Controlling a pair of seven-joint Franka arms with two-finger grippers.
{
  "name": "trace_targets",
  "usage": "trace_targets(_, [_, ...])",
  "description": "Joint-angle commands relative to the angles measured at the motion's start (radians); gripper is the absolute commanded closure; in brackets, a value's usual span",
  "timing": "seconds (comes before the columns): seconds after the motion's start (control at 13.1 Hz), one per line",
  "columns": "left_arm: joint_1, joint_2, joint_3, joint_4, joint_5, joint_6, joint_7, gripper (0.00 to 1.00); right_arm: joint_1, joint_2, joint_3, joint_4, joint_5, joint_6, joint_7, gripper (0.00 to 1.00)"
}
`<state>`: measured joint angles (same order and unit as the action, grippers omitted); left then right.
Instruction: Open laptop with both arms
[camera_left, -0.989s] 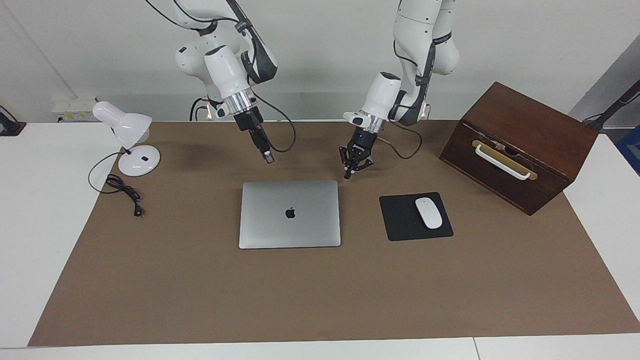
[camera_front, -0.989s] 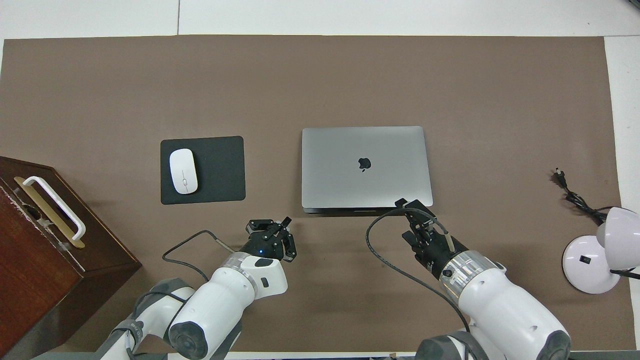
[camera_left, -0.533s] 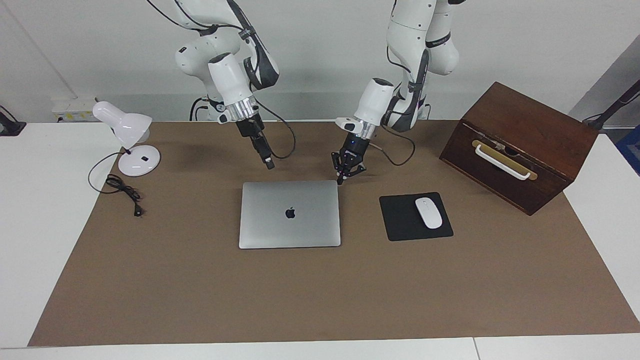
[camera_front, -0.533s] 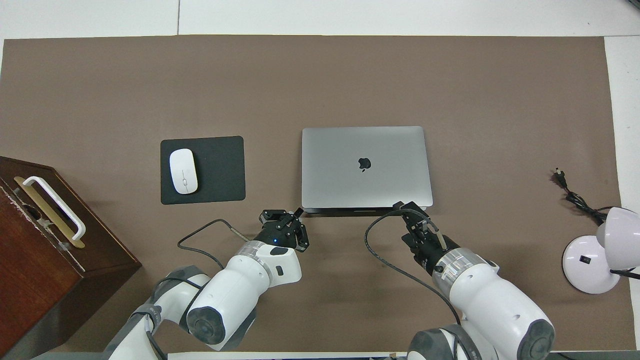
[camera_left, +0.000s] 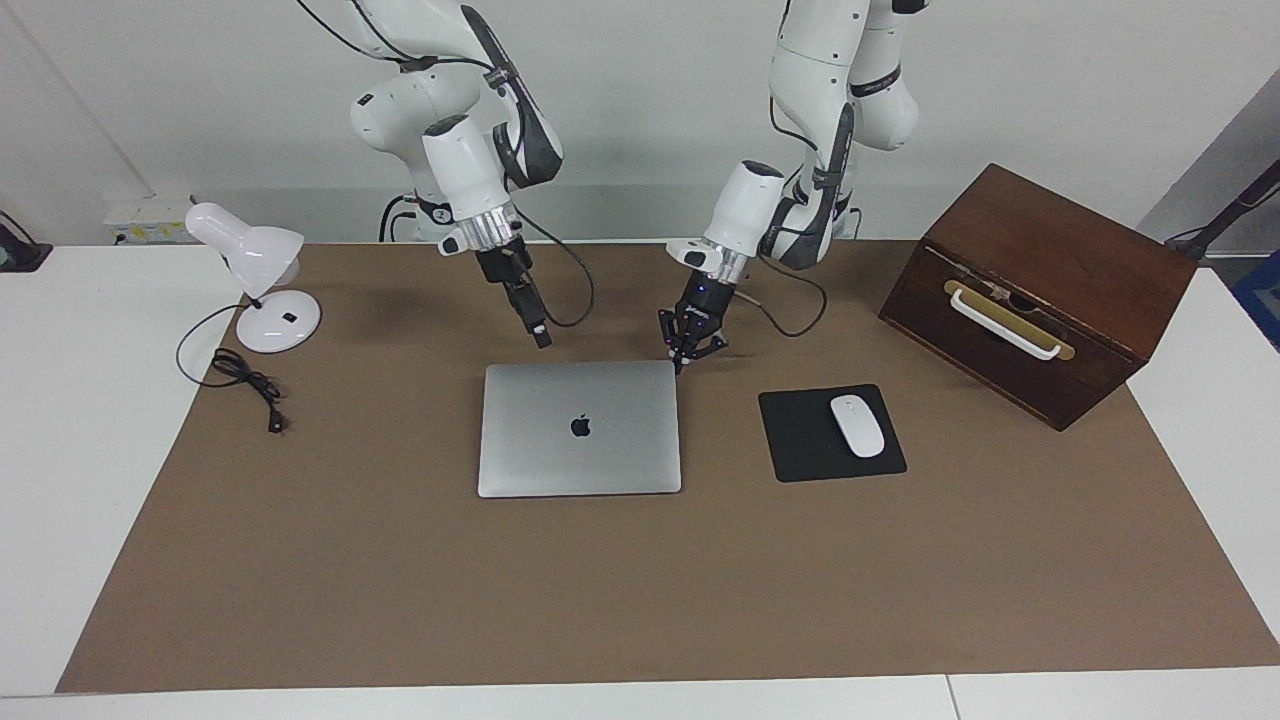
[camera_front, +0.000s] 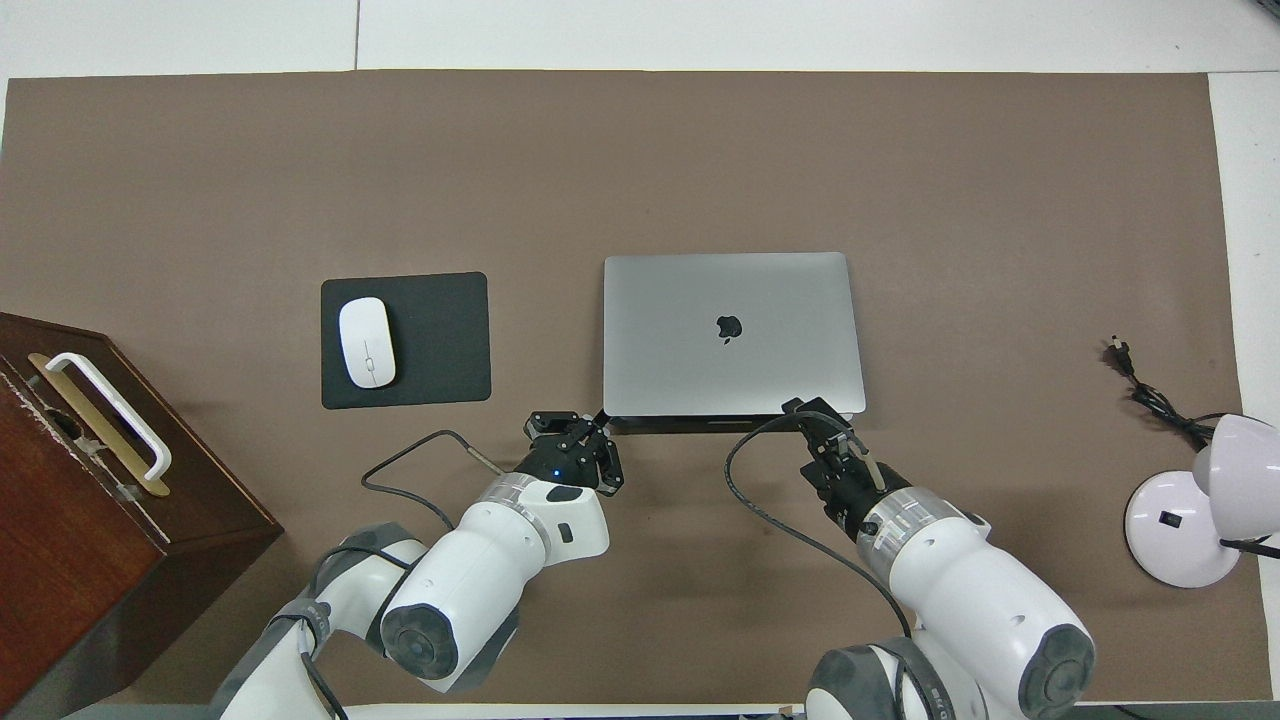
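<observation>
Brown matting (camera_left: 640, 580) covers the white table, and the laptop (camera_left: 580, 428) lies closed and flat at its middle, logo up, exactly where it lay a second ago. Against the earlier frames, the left arm has swung in toward the laptop's edge nearest the robots. The left gripper (camera_left: 681, 365), a second ago just short of that corner, now has its tip at the laptop's near corner on the left arm's end; its fingertips are pressed together, clamping nothing. The right gripper (camera_left: 541, 340) has dropped lower and hangs close above the same near edge, toward the right arm's end; whether its fingers are apart or together I cannot tell. Beside the laptop, the white mouse (camera_left: 857, 426), wooden box (camera_left: 1040, 290) and desk lamp (camera_left: 262, 290) have not moved.
</observation>
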<state>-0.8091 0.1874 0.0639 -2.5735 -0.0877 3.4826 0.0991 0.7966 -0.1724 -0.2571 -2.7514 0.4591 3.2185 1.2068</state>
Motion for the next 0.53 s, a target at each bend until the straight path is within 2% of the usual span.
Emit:
trace_targets(0.0, [-0.018, 0.052, 0.014, 0.038, -0.003, 0.023, 0.019, 1.0, 0.006, 0.04, 0.002, 0.031, 0.023, 0.02, -0.024, 0.0])
trace_targets(0.23, [-0.004, 0.06, 0.014, 0.05, 0.058, 0.024, 0.019, 1.0, 0.004, 0.079, -0.001, 0.067, 0.023, 0.02, -0.027, 0.0])
trace_targets(0.46, [-0.004, 0.079, 0.014, 0.058, 0.063, 0.024, 0.019, 1.0, 0.003, 0.105, -0.004, 0.102, 0.023, 0.017, -0.03, 0.0])
